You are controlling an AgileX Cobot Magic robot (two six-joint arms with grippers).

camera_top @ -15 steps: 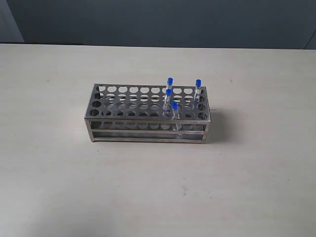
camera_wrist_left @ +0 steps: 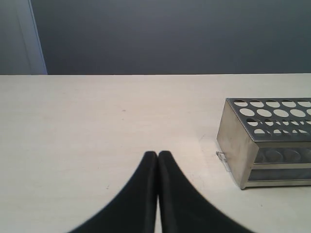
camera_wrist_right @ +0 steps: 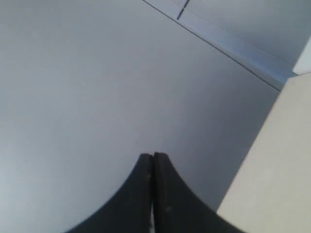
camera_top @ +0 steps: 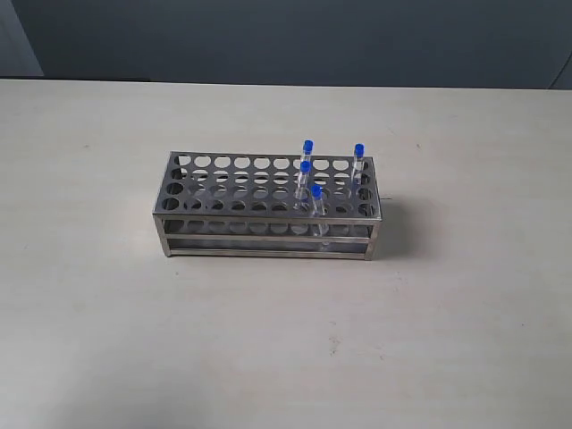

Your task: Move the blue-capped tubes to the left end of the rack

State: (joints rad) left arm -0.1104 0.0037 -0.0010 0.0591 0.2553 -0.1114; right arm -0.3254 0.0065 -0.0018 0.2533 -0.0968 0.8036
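The left gripper (camera_wrist_left: 158, 155) has its fingers pressed together on nothing. It sits low over the table (camera_top: 107, 286), well in front of the rack (camera_wrist_left: 234, 141) and off to its left, facing the back of the table. The holes at the rack's left end are all bare. The four tubes (camera_top: 305, 179) stand in the rack's right half: three bunched close together right of its middle, and one alone in the back row near its right end. The right gripper (camera_wrist_right: 153, 156) is likewise closed and empty, pointed away from the rack at a grey wall. Neither arm shows in the exterior view.

No tube has been shifted yet, so all the risk lies ahead. Closed fingers coming down on a tube would knock it instead of straddling it. In the bunch of three, spread fingers could catch a neighbour. A pull that is not straight up may bind the thin tube in its hole and drag the rack. The left gripper, once near the rack's end, could also nudge it.
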